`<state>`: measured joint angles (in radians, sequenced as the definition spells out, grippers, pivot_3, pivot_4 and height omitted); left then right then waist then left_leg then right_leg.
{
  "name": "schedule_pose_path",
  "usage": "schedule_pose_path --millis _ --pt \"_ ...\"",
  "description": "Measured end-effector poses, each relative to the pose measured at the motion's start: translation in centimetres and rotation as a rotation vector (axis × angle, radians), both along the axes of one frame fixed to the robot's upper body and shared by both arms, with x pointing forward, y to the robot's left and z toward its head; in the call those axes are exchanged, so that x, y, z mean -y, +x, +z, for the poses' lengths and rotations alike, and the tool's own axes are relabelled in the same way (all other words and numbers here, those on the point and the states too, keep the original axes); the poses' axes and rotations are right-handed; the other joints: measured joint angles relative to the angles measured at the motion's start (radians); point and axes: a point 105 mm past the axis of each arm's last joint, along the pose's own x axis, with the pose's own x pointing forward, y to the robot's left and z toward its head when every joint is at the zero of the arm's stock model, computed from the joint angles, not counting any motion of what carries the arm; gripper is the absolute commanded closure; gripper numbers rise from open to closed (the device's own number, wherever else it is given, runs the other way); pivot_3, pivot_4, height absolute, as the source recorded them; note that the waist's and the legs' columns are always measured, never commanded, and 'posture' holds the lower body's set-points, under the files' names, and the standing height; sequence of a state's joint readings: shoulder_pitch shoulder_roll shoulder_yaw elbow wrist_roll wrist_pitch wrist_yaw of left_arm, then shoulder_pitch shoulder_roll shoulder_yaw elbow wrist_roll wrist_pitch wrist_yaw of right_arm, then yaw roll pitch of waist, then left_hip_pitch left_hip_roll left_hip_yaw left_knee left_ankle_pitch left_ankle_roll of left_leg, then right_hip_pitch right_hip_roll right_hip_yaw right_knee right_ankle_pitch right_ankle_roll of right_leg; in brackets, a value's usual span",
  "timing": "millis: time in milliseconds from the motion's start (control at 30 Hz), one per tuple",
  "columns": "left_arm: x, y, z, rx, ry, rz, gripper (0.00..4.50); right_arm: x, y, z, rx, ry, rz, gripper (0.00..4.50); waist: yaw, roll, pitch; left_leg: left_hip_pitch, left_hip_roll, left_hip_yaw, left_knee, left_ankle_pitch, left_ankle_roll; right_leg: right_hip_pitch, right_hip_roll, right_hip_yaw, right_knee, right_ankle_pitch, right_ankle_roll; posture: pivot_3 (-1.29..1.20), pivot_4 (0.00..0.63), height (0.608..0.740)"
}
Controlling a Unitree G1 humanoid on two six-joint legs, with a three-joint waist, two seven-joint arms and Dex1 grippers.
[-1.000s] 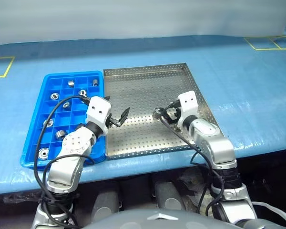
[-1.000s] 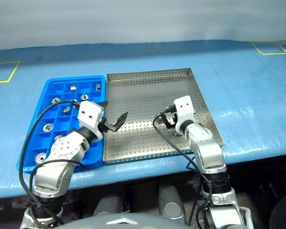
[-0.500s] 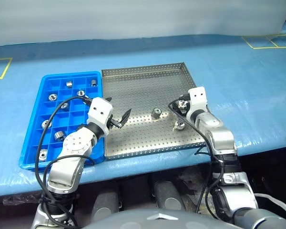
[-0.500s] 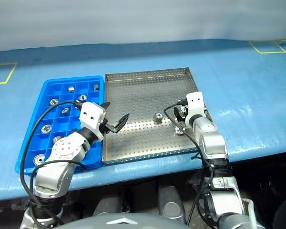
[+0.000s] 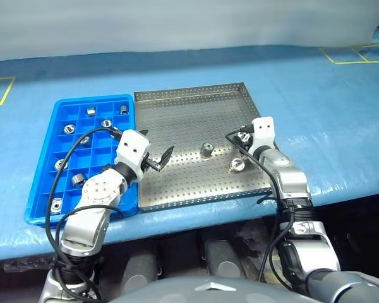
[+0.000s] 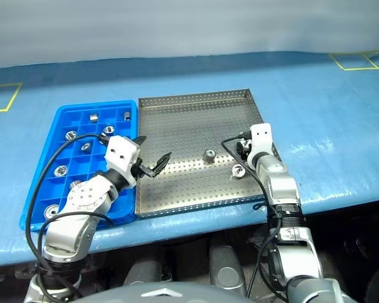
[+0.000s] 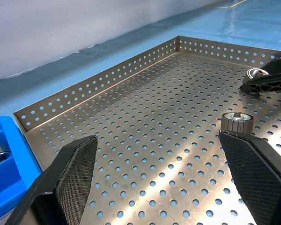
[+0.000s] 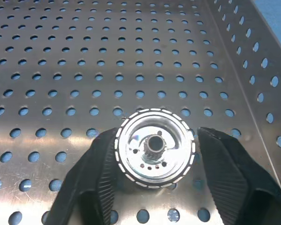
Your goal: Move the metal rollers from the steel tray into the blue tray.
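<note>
While the right gripper (image 5: pixel 242 136) is still closing its narrow black fingers around one small shiny silver metal roller (image 8: pixel 154 149), whose holed end faces back along the fingers, it sits at the right edge of the large perforated steel tray (image 5: pixel 189 107). The bright blue compartmented plastic tray (image 5: pixel 95 98) lies left, beyond the wide-open, empty left gripper (image 5: pixel 155 158). Two loose rollers (image 5: pixel 206 149) (image 5: pixel 237 165) wait on the steel; about eight fill blue compartments.

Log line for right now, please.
left gripper: open, empty | right gripper: closing on metal roller in steel tray | two loose rollers
</note>
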<state>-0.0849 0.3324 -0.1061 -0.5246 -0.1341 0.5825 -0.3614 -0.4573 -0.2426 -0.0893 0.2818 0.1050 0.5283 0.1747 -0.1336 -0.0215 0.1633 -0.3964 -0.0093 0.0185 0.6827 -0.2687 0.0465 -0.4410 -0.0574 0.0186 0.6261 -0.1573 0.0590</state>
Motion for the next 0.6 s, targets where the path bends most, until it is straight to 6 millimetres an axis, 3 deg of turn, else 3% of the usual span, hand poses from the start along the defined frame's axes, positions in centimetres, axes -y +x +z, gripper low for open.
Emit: schedule_pose_path --millis 33,200,300,400,467,600 --pt "0.0 0.0 0.0 -0.001 0.005 -0.006 0.00 0.0 0.0 0.0 0.000 0.001 0.000 2.80 0.000 0.000 0.000 0.000 0.000 0.000 0.000 0.000 0.000 0.000 0.000 0.000 0.000 0.000 0.000 -0.19 0.150 0.740" --pt "-0.2 -0.1 0.3 -0.001 -0.015 -0.022 0.00 -0.1 -0.3 0.8 0.039 0.019 0.004 2.80 0.000 0.000 0.000 -0.001 0.000 0.000 0.000 0.000 0.000 -0.001 0.000 0.000 0.000 0.000 0.000 -0.19 0.150 0.740" --pt "-0.5 -0.3 0.5 -0.006 -0.040 -0.046 0.00 -1.7 -1.0 3.7 0.140 0.064 0.085 2.80 -0.003 0.001 0.001 -0.001 0.001 0.001 0.000 0.000 0.000 -0.002 0.000 0.000 0.000 0.000 0.000 -0.19 0.150 0.740" --pt "-1.7 -0.8 1.6 0.011 -0.090 -0.047 0.00 -5.8 -2.8 7.6 0.240 0.152 0.301 2.80 -0.008 0.001 0.001 -0.001 0.002 0.000 -0.001 0.000 0.000 -0.003 0.001 0.000 0.000 -0.001 0.001 -0.19 0.150 0.740" --pt "-2.8 -0.8 2.6 0.040 -0.124 -0.027 0.00 -8.9 -4.5 9.0 0.259 0.201 0.463 2.80 -0.008 0.001 0.001 0.000 0.002 -0.001 0.000 0.000 0.000 -0.002 0.001 -0.001 0.001 -0.003 0.003 -0.19 0.150 0.740" --pt "-5.9 -1.0 4.2 0.094 -0.156 0.071 0.00 -13.5 -7.4 8.2 0.170 0.283 0.691 2.80 -0.008 0.001 0.001 0.000 0.001 -0.001 0.000 0.000 0.000 -0.001 -0.001 -0.001 0.000 -0.005 0.000 -0.17 0.150 0.740"
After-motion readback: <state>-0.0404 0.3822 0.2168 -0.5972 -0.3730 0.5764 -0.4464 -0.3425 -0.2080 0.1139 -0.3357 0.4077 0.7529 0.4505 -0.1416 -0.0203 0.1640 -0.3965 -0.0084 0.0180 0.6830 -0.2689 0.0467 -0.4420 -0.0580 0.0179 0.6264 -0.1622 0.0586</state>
